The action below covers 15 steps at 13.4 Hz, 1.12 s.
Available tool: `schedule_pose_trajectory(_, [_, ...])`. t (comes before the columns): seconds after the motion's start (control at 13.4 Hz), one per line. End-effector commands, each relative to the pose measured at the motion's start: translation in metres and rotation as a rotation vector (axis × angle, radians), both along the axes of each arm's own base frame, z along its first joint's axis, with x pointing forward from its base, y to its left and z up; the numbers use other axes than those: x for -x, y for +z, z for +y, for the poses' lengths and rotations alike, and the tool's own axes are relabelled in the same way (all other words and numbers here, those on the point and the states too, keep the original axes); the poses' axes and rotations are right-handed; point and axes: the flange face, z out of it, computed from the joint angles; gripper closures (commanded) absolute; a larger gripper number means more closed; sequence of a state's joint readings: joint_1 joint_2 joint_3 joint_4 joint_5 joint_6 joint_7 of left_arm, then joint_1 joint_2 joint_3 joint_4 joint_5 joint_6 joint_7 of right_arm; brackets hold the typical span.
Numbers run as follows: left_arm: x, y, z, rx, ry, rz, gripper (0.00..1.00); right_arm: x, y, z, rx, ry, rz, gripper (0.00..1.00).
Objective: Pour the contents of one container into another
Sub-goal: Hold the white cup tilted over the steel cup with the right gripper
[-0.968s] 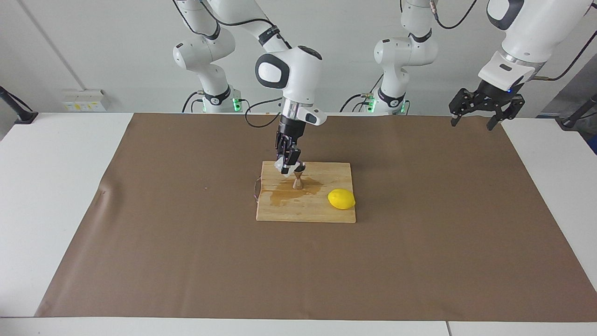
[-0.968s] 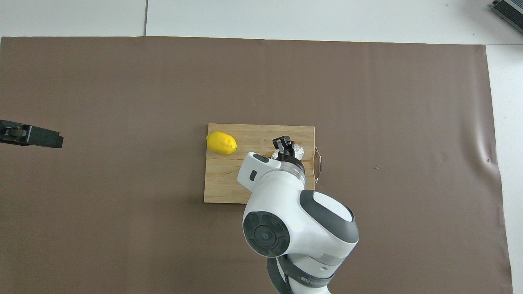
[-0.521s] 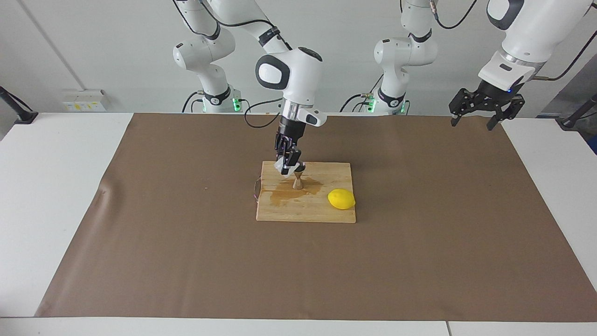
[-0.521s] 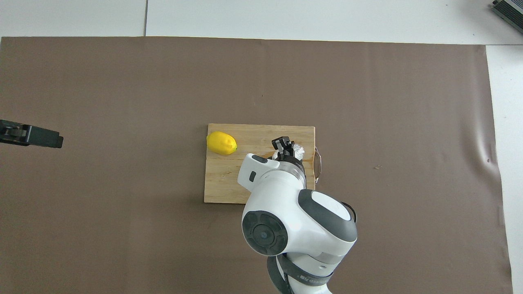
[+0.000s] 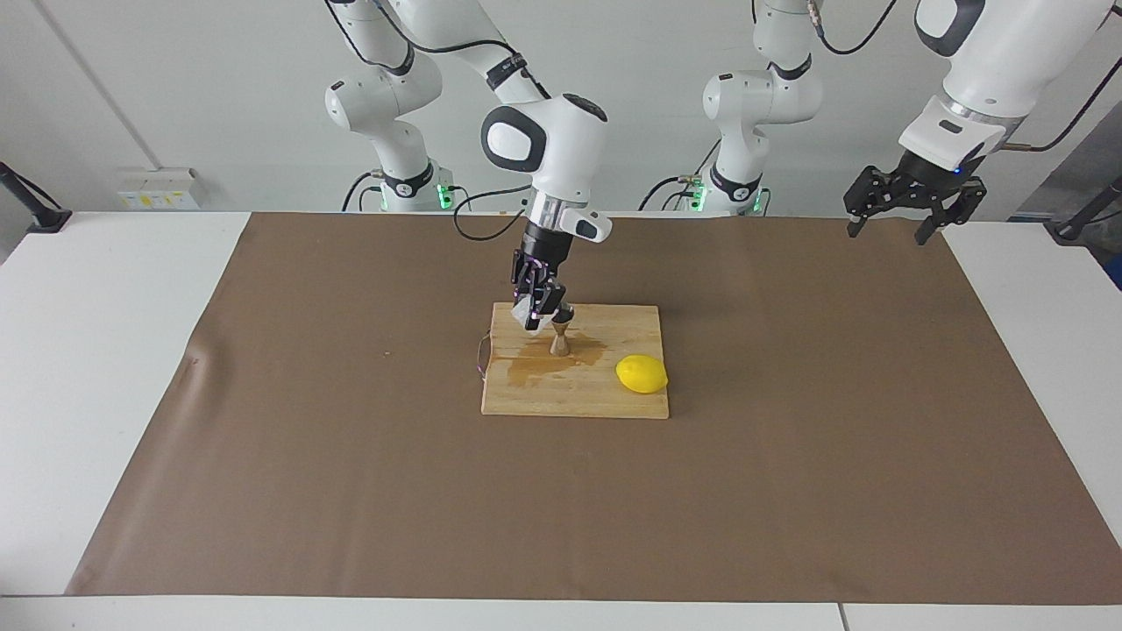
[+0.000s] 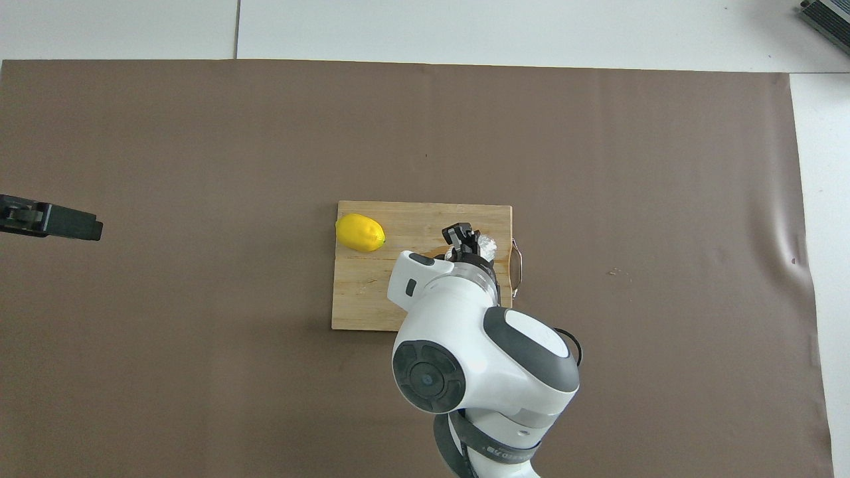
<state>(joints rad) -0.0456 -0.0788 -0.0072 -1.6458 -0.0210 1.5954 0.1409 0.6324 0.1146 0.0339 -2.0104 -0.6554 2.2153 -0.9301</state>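
Observation:
My right gripper (image 5: 536,308) is shut on the small whitish glass cup (image 5: 529,314), holding it tilted just above the steel jigger (image 5: 559,337). The jigger stands upright on the wooden cutting board (image 5: 570,399), in a wet patch (image 5: 535,364). In the overhead view the cup (image 6: 488,245) peeks out beside the right gripper (image 6: 465,240), and the wrist hides the jigger. My left gripper (image 5: 887,235) hangs open and holds nothing, raised over the brown mat's corner at the left arm's end, where that arm waits.
A yellow lemon (image 5: 642,374) lies on the board (image 6: 412,219) toward the left arm's end, also seen from overhead as the lemon (image 6: 360,232). A metal handle loop (image 6: 516,267) sticks out of the board's end nearest the right arm. The brown mat (image 5: 351,482) covers the table.
The right gripper with the cup has barely moved. The left arm has not moved.

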Motion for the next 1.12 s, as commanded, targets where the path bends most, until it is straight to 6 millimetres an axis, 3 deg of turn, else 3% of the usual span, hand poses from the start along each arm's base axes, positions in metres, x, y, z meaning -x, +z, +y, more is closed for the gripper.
schedule_pose_trajectory(0.0, [-0.004, 0.004, 0.0, 0.01, 0.014, 0.0, 0.0, -0.003, 0.005, 0.001, 0.029, 0.012, -0.011, 0.69])
schedule_pose_trajectory(1.04, [-0.005, 0.003, -0.001, 0.01, 0.012, 0.002, 0.0, -0.014, 0.02, 0.003, -0.124, -0.092, 0.046, 0.69])
